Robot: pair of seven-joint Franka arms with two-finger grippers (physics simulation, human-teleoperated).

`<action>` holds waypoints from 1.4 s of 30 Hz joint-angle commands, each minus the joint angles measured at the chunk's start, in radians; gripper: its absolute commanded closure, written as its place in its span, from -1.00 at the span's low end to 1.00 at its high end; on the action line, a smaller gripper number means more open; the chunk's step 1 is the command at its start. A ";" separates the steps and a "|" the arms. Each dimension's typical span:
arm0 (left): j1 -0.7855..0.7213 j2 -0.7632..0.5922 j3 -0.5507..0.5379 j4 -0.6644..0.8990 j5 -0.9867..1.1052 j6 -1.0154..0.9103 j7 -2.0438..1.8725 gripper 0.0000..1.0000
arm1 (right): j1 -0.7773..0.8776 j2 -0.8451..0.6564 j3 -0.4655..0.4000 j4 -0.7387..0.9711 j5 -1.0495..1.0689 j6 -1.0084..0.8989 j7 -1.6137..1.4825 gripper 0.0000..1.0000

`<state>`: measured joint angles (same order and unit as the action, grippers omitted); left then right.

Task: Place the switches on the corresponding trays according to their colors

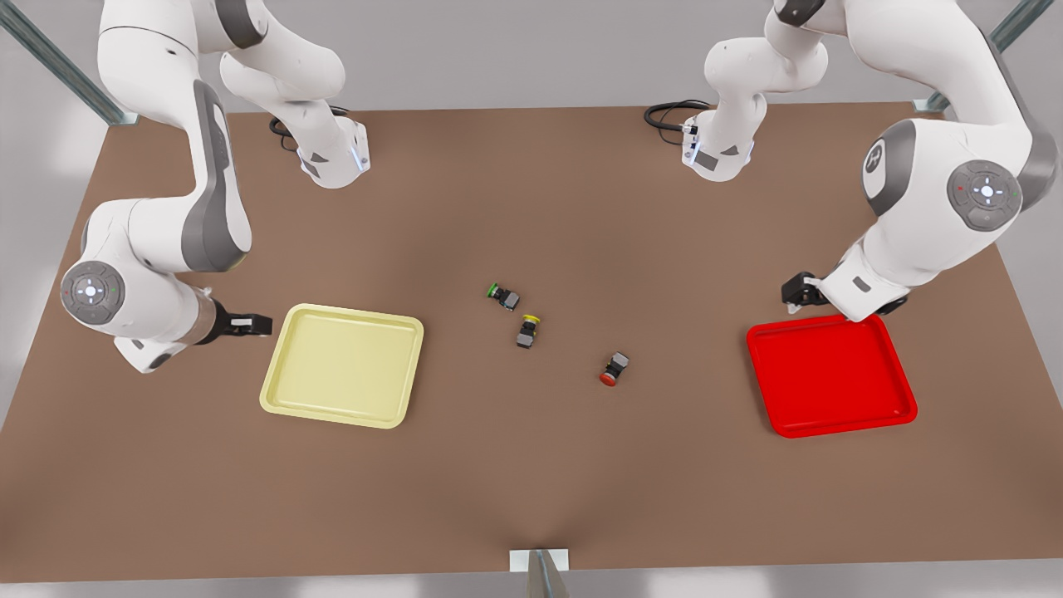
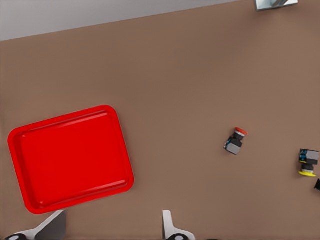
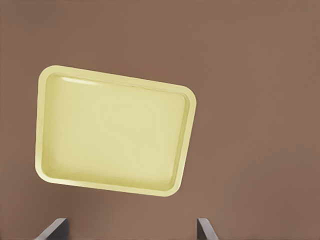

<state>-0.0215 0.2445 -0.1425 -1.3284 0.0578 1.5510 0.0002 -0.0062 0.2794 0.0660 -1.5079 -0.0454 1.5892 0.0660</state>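
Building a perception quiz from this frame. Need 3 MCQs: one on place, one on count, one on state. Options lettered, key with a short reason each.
1. Where does the yellow switch lie?
A. on the yellow tray
B. on the table between the green and red switches
C. on the red tray

2. How many switches are on the table?
A. two
B. three
C. four

3. What do the trays hold?
A. nothing
B. one switch each
C. all the switches in the red one

Key:
1 B: it sits on bare table, with the green switch on one side and the red switch on the other.
2 B: green, yellow and red caps are seen.
3 A: the yellow tray and red tray are bare inside.

The left pincer hangs open by the red tray, the right pincer open by the yellow tray.
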 commanded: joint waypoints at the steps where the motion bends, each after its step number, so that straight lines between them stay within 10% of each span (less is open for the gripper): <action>1: 0.000 0.004 0.000 0.000 0.013 0.000 0.006 -1.00 | 0.000 0.000 0.000 0.000 -0.005 -0.002 0.000 -1.00; 5: -0.139 0.137 -0.016 -0.008 0.013 0.115 0.083 -1.00 | 0.235 -0.002 -0.163 0.000 -0.005 0.020 0.020 -1.00; 17: -0.416 0.470 -0.014 -0.120 -0.021 0.448 -0.140 -1.00 | 0.396 0.199 -0.023 0.029 0.010 0.256 0.613 -1.00; 38: -0.413 0.532 0.054 -0.238 0.047 0.649 0.003 -1.00 | 0.520 0.472 0.172 0.107 -0.077 0.545 1.155 -1.00; 42: -0.413 0.539 0.052 -0.238 0.047 0.653 0.003 -0.73 | 0.522 0.492 0.178 0.086 -0.077 0.604 1.154 -1.00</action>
<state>-0.4341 0.7839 -0.0905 -1.5662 0.1040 2.2043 0.0041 0.5156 0.7752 0.2474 -1.4257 -0.1227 2.2026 1.2195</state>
